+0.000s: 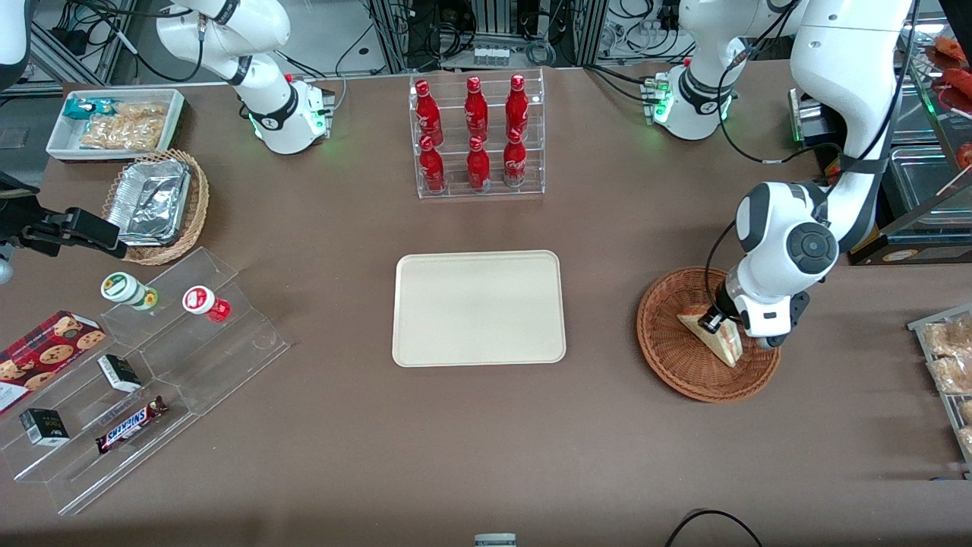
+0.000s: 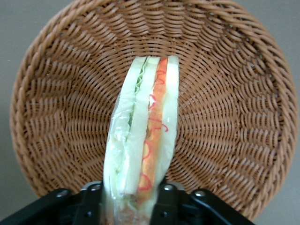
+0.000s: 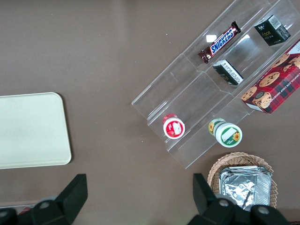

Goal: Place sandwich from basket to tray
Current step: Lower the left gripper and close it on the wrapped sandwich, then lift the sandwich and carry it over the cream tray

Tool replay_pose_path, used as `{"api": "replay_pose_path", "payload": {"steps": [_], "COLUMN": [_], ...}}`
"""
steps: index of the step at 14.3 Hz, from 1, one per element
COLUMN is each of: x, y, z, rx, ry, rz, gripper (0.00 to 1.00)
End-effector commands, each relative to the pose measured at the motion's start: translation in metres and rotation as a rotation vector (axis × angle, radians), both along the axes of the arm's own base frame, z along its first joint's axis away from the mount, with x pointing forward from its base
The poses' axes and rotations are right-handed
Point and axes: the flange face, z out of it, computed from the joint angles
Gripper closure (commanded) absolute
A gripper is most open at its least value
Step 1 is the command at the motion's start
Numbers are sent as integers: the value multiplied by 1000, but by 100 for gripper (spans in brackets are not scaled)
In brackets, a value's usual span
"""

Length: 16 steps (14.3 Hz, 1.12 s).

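Note:
The sandwich (image 1: 715,336) is a pale triangular wedge in clear wrap, lying in the round reddish-brown wicker basket (image 1: 668,357) toward the working arm's end of the table. In the left wrist view the sandwich (image 2: 143,126) shows its red and green filling stripes over the basket's weave (image 2: 225,108). My left gripper (image 1: 721,323) is above the basket with its black fingers (image 2: 91,204) beside both bread faces, closing on the sandwich (image 2: 143,126). The cream-beige tray (image 1: 478,308) lies flat at the table's middle; it also shows in the right wrist view (image 3: 28,129).
A clear rack of red bottles (image 1: 477,137) stands farther from the front camera than the tray. A clear stepped display with snacks (image 1: 144,365), a tan basket of foil containers (image 1: 156,201) and a white snack bin (image 1: 114,121) lie toward the parked arm's end. Packaged bread (image 1: 949,365) sits at the working arm's table edge.

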Motion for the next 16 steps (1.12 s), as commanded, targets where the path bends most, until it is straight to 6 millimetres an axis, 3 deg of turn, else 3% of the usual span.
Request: {"api": "replay_pose_path", "payload": {"steps": [1,5,7,11,14,16], "x": [10,12,9,-9,-17,-33], "y": [-15,-92,-127,-240,-315,-359], "z": [39,72,80,65,50,36], "rx": [26,41,35,10,-11,-13], "ry": [38,79,59,45,28,25], "rz": [-64,-481,-565,-661,-653,-644], "gripper": [95,92,92,94,94,94]}}
